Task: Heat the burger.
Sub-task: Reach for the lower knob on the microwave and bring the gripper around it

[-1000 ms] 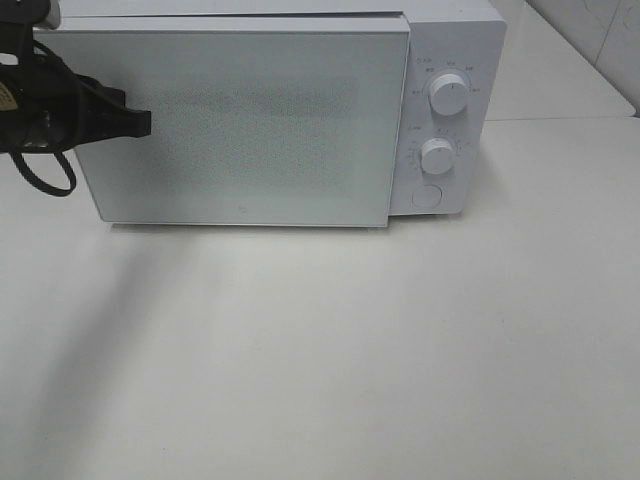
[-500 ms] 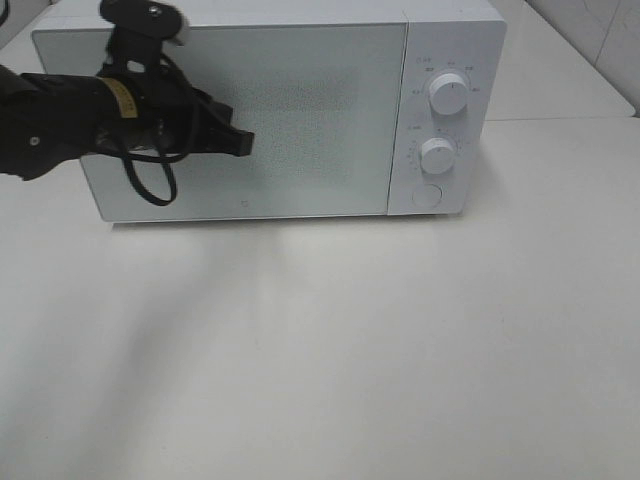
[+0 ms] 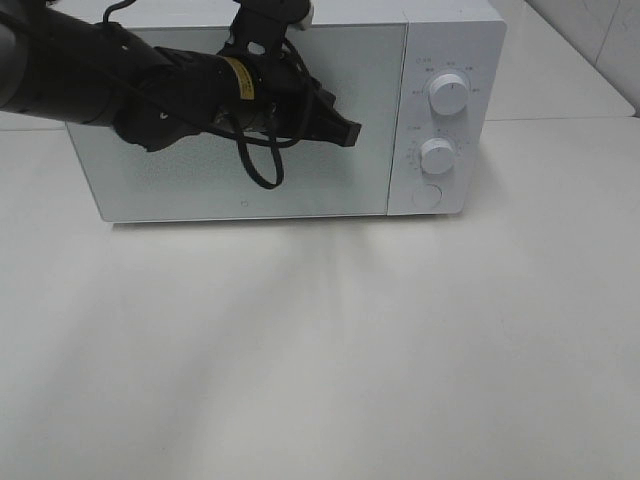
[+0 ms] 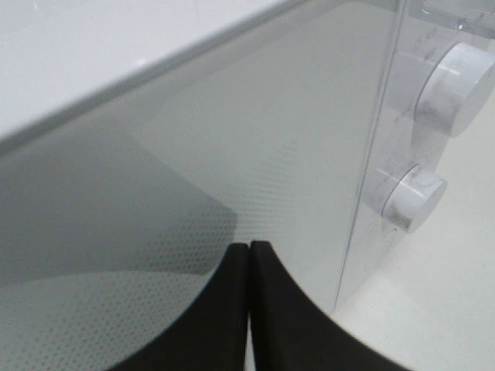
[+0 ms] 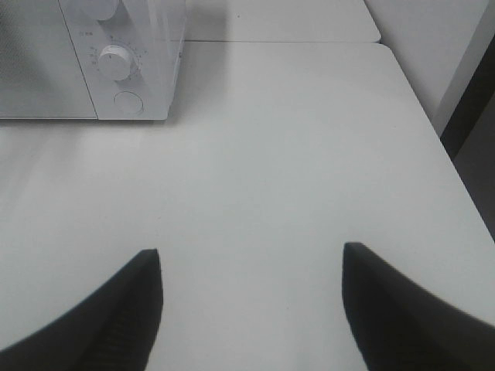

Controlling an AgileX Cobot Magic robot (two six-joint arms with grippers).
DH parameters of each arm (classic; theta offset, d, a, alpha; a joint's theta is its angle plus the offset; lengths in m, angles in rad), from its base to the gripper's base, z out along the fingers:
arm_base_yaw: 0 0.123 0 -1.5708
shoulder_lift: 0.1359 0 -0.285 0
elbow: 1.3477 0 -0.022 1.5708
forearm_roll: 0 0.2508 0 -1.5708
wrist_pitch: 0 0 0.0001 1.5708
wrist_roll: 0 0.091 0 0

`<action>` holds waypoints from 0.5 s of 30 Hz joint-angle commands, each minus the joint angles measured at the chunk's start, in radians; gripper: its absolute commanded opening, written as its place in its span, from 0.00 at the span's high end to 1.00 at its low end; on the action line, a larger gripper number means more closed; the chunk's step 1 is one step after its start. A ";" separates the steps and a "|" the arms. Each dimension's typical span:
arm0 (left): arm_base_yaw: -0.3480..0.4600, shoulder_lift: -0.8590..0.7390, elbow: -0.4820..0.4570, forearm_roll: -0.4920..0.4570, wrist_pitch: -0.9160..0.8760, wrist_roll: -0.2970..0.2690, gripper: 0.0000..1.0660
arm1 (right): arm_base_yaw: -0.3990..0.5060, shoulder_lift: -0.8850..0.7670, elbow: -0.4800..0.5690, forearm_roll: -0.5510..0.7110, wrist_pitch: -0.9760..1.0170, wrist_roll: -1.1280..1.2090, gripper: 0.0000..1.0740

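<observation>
White microwave [image 3: 455,30], one unit, at the back of the tabletop [image 3: 350,350]. Door [image 3: 200,190]: dotted grey-white panel, shut flush with the body. A second ago it stood ajar, its free edge swung out from the cabinet; half a second ago it was already closed.

Control panel, right of the door: upper knob [image 3: 447,96], lower knob [image 3: 437,157] and round button [image 3: 426,196], stacked in that order.

Left arm [image 3: 100,80]: black, reaching in from the left across the upper half of the door, with a black cable [image 3: 262,165] looping beneath it. A second ago only its tip showed, at the door's left edge; half a second ago it was over the left-middle of the door.

Left fingers [image 3: 340,128]: pressed together with no gap and nothing between them, pointing right. They are now in front of the right part of the door, near the seam with the control panel. Whether they touch the glass cannot be told.

Right fingers [image 5: 131,309]: spread wide apart with nothing between them, hanging over bare tabletop well to the right of the microwave; seen in the right wrist view only.

Burger: not visible in any view; the dotted door hides the interior, so its place cannot be told.
</observation>
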 commanded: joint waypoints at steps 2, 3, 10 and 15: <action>-0.009 -0.002 -0.053 -0.061 0.042 -0.007 1.00 | -0.007 -0.030 -0.001 -0.004 -0.008 -0.006 0.43; -0.009 -0.002 -0.053 -0.061 0.042 -0.007 1.00 | -0.007 -0.030 -0.001 -0.004 -0.008 -0.006 0.43; -0.065 -0.081 -0.053 -0.069 0.368 -0.008 1.00 | -0.007 -0.030 -0.001 -0.004 -0.008 -0.006 0.43; -0.068 -0.153 -0.053 -0.133 0.543 -0.033 1.00 | -0.007 -0.030 -0.001 -0.004 -0.008 -0.006 0.43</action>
